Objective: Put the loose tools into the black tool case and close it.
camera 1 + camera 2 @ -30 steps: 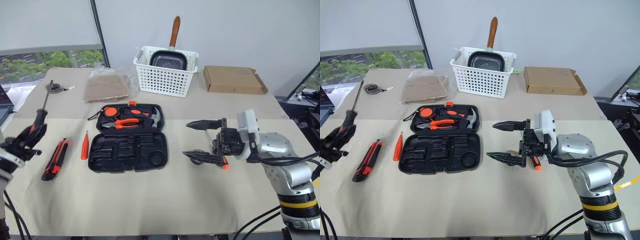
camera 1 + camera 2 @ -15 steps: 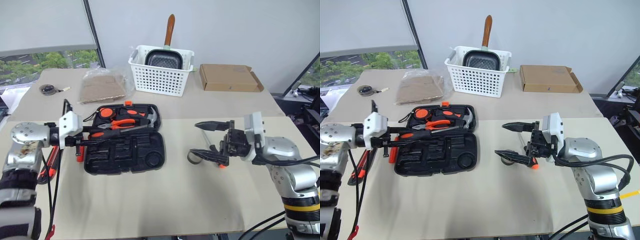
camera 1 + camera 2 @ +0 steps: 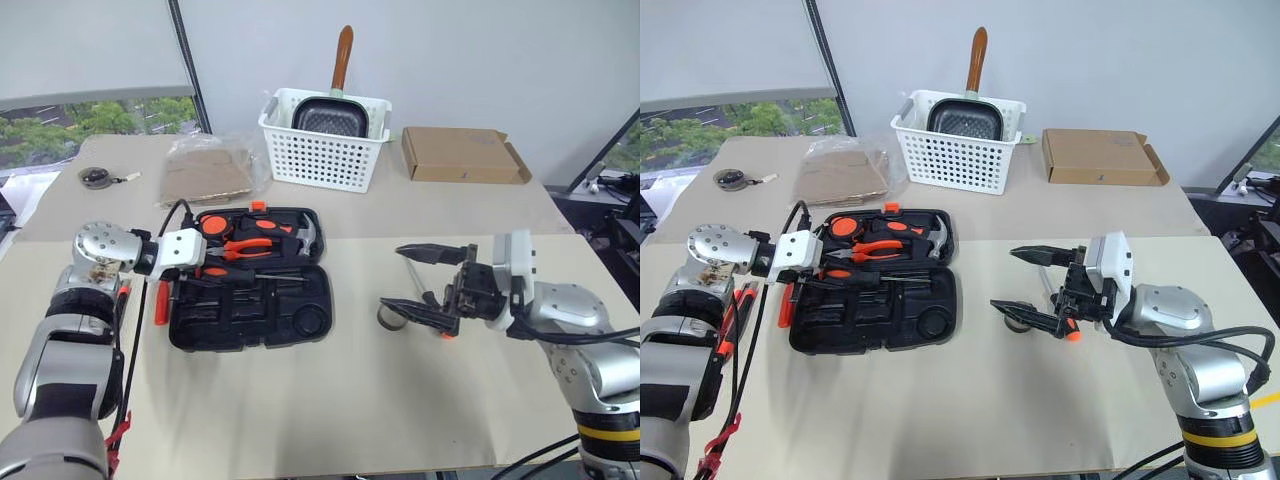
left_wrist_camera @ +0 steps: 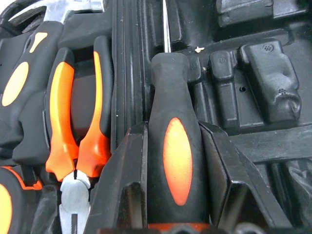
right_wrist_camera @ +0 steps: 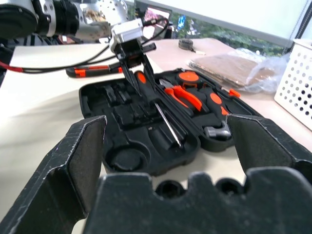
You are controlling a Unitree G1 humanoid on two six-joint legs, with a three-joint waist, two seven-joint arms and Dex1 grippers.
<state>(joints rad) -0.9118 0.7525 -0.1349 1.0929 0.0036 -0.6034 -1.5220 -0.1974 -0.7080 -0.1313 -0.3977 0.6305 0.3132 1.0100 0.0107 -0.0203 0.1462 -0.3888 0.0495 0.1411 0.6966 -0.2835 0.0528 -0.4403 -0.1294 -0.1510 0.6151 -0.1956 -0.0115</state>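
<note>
Your left gripper (image 4: pixel 178 195) pinches a black-handled screwdriver with an orange oval inlay (image 4: pixel 175 161) over the flat black plastic clamshell tool case (image 3: pixel 255 310), which lies open on the cloth-covered table (image 3: pixel 330 400), toward its left side. The fingers (image 4: pixel 122 190) press on both sides of the handle, and the steel shaft (image 5: pixel 168 124) runs across the moulded slots of the case's near half. In the far half sit orange-handled pliers (image 4: pixel 78 141) and a hammer with a steel head (image 3: pixel 308 232) (both already in their slots).

Your right gripper (image 3: pixel 420 285) hangs above the table to the right of the case, its two black fingers spread wide and pinching nothing. Beneath them lie a small grey-brown tape roll (image 3: pixel 388 316) and a second screwdriver, of which an orange handle tip (image 3: pixel 1070 335) and part of the shaft show.

Just beside the case's left edge lies a slim small orange screwdriver (image 3: pixel 159 303), partly behind your left arm. Further toward the table's left edge an orange-and-black utility knife (image 5: pixel 92 71) lies flat.

Along the far edge stand a white plastic basket (image 3: pixel 325 145) holding a dark pan with a wooden handle (image 3: pixel 335 105), a flat brown cardboard box (image 3: pixel 460 155) to its right, a clear bag of brown sheets (image 3: pixel 210 170) to its left, and a round tape measure with a cord (image 3: pixel 97 177) near the far left corner.
</note>
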